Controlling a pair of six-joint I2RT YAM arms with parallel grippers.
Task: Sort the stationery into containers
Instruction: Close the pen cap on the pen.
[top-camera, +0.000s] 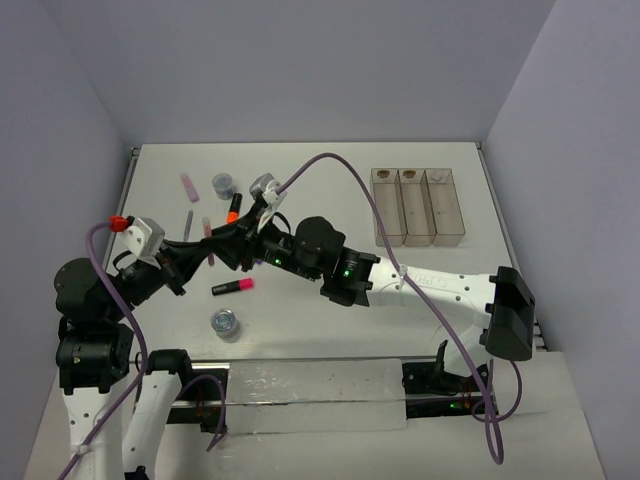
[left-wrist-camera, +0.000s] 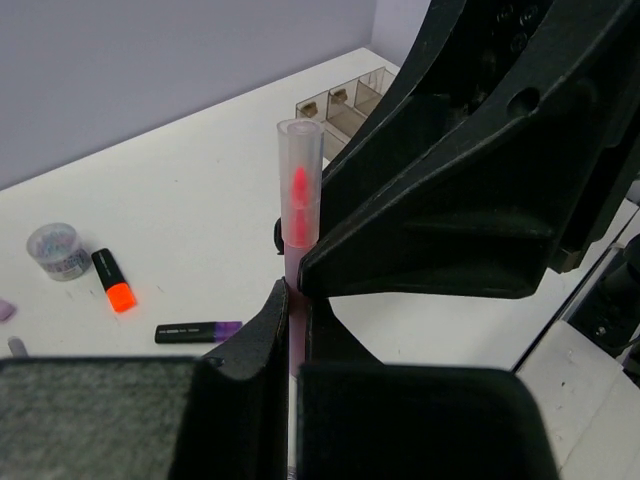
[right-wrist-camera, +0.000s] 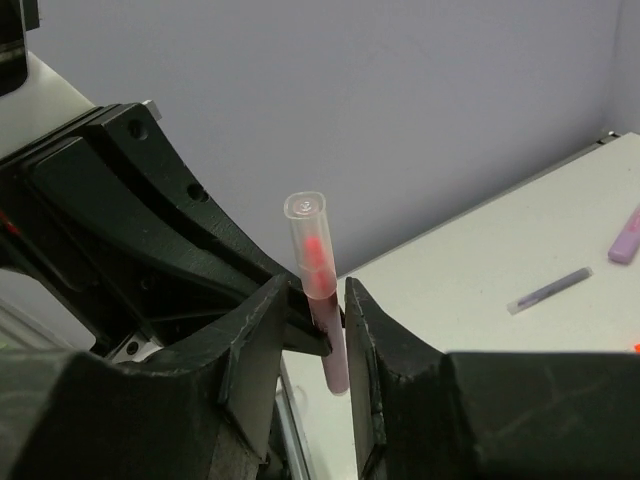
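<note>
Above the left-middle of the white table (top-camera: 330, 180), your two grippers meet on a single pen (left-wrist-camera: 299, 190). Your left gripper (left-wrist-camera: 296, 322) is clamped on the pale pink barrel and holds it upright, with the clear cap on top and a bright pink tip showing through. Your right gripper (right-wrist-camera: 320, 300) straddles the same barrel right beside the left one's fingertips, one black finger on each side. You cannot tell whether it is pressing.

At the far right of the table stand the three bins (top-camera: 415, 205), narrow clear plastic boxes joined in a row. Each shows a small tan mark at its far end, too small to identify.

Well apart from them, the rest lies flat on the left half of the table. There is a short black orange-ended highlighter (top-camera: 233, 208), a pink-ended highlighter (top-camera: 233, 287) and a purple-ended highlighter (left-wrist-camera: 198, 330). With them are a pale pink block (top-camera: 187, 184) and a thin grey stick (top-camera: 188, 222). A far pot (top-camera: 223, 183) and a near pot (top-camera: 225, 323), both round and clear, stand on the same side.
</note>
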